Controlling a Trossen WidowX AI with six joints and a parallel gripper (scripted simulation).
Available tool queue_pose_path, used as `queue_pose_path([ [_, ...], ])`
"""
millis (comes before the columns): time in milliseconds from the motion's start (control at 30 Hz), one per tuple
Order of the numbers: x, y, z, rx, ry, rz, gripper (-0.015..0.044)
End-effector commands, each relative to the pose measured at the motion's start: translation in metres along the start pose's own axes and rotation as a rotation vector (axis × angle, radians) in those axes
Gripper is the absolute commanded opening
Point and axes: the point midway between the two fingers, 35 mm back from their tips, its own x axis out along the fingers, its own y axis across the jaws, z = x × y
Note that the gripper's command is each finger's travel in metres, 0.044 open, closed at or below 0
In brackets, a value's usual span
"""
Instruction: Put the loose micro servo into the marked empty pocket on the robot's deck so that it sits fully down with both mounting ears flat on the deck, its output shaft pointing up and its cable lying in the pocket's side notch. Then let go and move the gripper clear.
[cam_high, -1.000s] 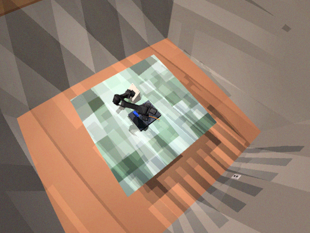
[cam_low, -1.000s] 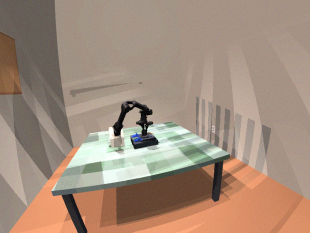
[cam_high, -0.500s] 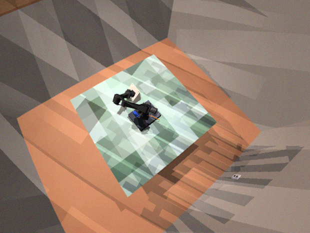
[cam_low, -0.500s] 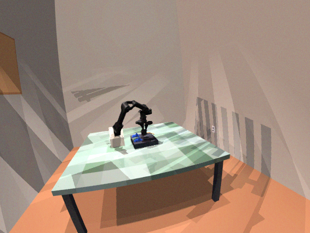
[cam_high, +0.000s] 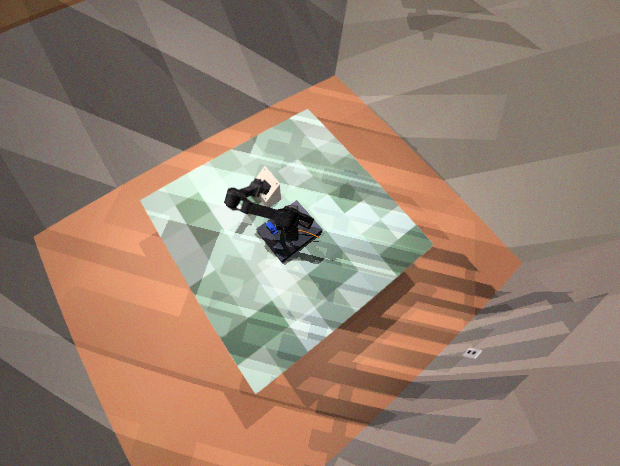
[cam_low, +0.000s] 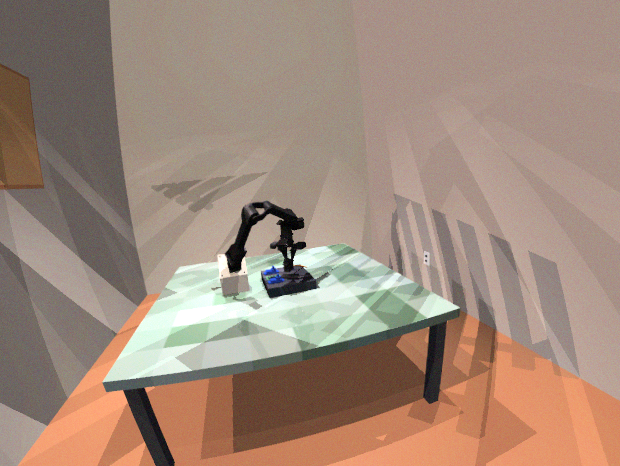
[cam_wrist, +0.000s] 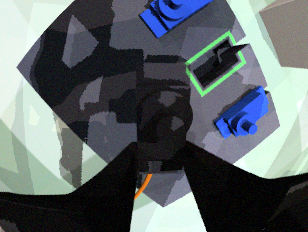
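Note:
The loose micro servo (cam_wrist: 165, 117) is black and lies between the fingers in the wrist view, its round top facing the camera. Its orange cable (cam_wrist: 144, 187) (cam_high: 309, 233) trails from the end nearer the palm. My gripper (cam_wrist: 159, 147) (cam_low: 288, 268) is shut on it, pointing down over the dark deck (cam_wrist: 125, 32) (cam_low: 295, 289) (cam_high: 275, 249). Whether the servo touches the deck cannot be told. The marked pocket's green outline (cam_wrist: 208, 48) is up and right of the servo in the wrist view, and the pocket is empty. The fingertips are hidden in the top view.
A blue servo (cam_wrist: 175, 12) sits on the deck on one side of the pocket, and another blue servo (cam_wrist: 242, 112) on the other. The arm's pale base block (cam_low: 234, 284) (cam_high: 272, 194) stands beside the deck on the green table (cam_low: 280, 325).

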Motion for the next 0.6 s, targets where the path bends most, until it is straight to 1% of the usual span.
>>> queue_pose_path([
  [0, -0.0015, 0.0001, 0.0001, -0.147, 0.002, 0.004, 0.0000],
  [567, -0.0015, 0.0001, 0.0001, -0.737, 0.001, 0.004, 0.0000],
])
